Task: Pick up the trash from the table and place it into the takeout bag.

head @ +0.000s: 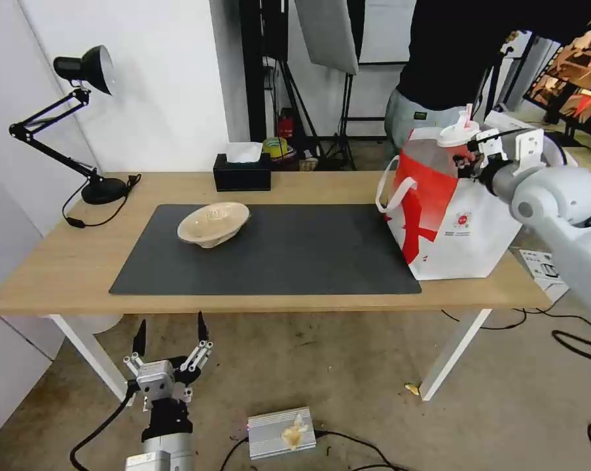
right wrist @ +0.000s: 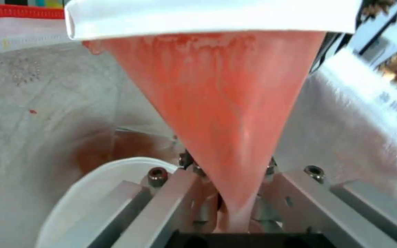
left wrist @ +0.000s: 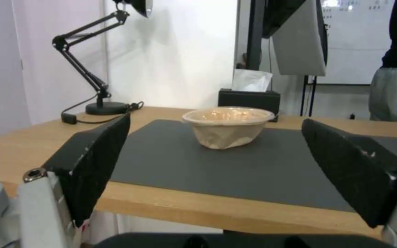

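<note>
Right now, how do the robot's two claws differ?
The left gripper hangs open and empty in front of the light-wood table; the right gripper is raised at the white-and-red takeout bag, shut on the red cup with white lid. Both wear black fingers.

Worktop [head: 295, 190]: long light-wood top on white legs.
Mat [head: 308, 255]: dark grey rectangle, centre of the worktop.
Pulp bowl [head: 214, 224]: beige, on the mat toward 10 o'clock.
Tissue box [head: 242, 171]: black, far edge at 12 o'clock, off the mat.
Desk lamp [head: 103, 190]: black, base at 10 o'clock, far left corner.
Takeout bag [head: 452, 222]: white and red, upright at 3 o'clock, overlapping the mat's right edge.
</note>
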Motion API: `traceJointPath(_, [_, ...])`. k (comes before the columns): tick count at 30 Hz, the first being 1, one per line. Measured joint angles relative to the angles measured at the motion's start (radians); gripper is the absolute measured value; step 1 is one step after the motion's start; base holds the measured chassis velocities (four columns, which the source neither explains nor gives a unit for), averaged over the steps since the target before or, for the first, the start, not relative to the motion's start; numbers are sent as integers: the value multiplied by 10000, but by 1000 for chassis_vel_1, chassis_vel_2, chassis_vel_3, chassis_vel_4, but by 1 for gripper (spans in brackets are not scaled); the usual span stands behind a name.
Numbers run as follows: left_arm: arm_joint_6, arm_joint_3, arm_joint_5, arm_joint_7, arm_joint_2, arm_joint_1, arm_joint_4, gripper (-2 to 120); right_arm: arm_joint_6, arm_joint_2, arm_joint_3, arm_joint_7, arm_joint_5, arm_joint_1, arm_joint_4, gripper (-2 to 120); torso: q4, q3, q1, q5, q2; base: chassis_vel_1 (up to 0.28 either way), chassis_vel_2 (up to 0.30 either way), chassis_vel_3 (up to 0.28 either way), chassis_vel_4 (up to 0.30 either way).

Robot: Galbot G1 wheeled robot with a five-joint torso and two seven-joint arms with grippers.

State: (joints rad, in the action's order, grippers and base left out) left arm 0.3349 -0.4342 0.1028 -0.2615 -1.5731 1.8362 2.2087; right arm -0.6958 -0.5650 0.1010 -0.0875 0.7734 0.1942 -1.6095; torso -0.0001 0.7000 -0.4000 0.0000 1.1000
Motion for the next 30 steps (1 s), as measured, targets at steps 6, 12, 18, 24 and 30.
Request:
traceJointPath(6, [20, 44, 1, -1, -4, -2, 30, 100, -19, 363, 1243, 961, -875, -1292, 322, 2, 1, 0, 0, 0, 0, 0, 0, 0, 0])
traceJointPath(12, [53, 48, 1, -1, 7, 28, 74, 100, -10, 370, 1683, 1189, -1026, -1826, 375, 2, 1, 0, 0, 0, 0, 0, 0, 0, 0])
traceJointPath(18, [79, 39, -6, -1, 40, 47, 90, 100, 9, 323, 1918, 1223, -1104, -1918, 491, 2, 1, 0, 0, 0, 0, 0, 0, 0, 0])
traceJointPath(24, [80, 38, -27, -1, 46, 30, 91, 100, 40, 278, 2169, 1571, -1275, -2145, 671, 2, 1, 0, 0, 1, 0, 0, 0, 0, 0])
traceJointPath(30, [82, 35, -36, -1, 49, 25, 71, 100, 67, 282, 2550, 2428, -1767, -2486, 859, 2, 1, 0, 0, 0, 0, 0, 0, 0, 0])
